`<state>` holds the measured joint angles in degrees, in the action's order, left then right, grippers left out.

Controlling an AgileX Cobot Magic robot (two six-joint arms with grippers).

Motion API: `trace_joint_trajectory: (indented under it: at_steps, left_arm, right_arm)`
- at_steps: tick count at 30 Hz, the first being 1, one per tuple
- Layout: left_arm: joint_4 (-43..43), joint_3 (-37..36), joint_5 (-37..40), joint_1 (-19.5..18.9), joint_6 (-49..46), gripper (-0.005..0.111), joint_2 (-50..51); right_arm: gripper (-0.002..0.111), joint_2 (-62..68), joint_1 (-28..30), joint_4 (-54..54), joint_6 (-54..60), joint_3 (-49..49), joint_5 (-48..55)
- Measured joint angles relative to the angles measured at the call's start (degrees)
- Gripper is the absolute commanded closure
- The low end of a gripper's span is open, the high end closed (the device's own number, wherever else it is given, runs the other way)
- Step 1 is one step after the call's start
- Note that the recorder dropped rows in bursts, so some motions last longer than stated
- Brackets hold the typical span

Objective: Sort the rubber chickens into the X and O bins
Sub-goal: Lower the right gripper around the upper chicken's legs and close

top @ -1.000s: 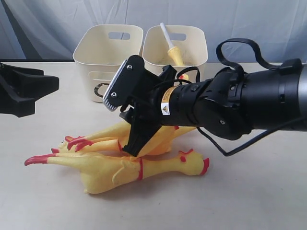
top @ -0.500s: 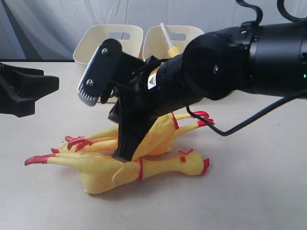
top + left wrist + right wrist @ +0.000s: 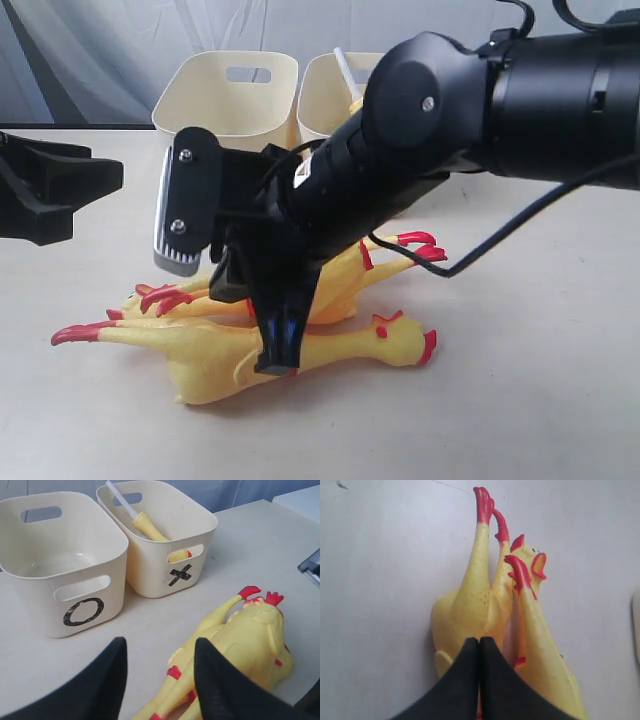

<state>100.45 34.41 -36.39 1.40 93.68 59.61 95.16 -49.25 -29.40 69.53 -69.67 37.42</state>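
Observation:
Yellow rubber chickens lie piled on the table. The front chicken [image 3: 340,352] has its head to the right and its red feet to the left. Overlapping chickens [image 3: 335,285] lie behind it, also visible in the left wrist view [image 3: 250,645]. My right gripper [image 3: 278,362] is shut and empty, its tips [image 3: 480,641] well above the chickens. My left gripper [image 3: 161,642] is open at the left [image 3: 95,195], apart from the pile. At the back stand the O bin [image 3: 50,565] and the X bin [image 3: 197,530], which holds a yellow object [image 3: 147,524] with a white stick.
The right arm's bulky black body [image 3: 480,110] stretches across the middle and hides the bins' fronts in the exterior view. Pale tabletop [image 3: 540,400] surrounds the pile. A grey curtain hangs behind the bins.
The right arm has swung leftward and toward the front, still well above the chickens, and its gripper has shut. The left gripper and the chickens have not moved.

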Motion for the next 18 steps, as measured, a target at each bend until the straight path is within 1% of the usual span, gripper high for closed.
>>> trace_joint_trajectory:
  at_steps: [6,11,12,14,18]
  left_arm:
    - [0.0,0.0,0.0,0.0,0.0,0.065,0.0]
    - [0.0,0.0,0.0,0.0,0.0,0.065,0.0]
    - [0.0,0.0,0.0,0.0,0.0,0.065,0.0]
    - [0.0,0.0,0.0,0.0,0.0,0.065,0.0]
    - [0.0,-0.12,0.0,0.0,0.0,0.065,0.0]
  right_arm:
    - [0.109,2.13,2.81,-5.33,-0.54,-4.2,6.64]
    - [0.109,3.91,4.49,-6.85,-1.74,-6.75,6.21]
    - [0.106,4.24,4.63,-6.85,-1.97,-6.84,5.2]
    - [0.096,4.97,4.84,-6.85,-2.46,-6.98,2.59]
    - [0.068,5.99,4.98,-6.13,-2.7,-6.98,-0.55]
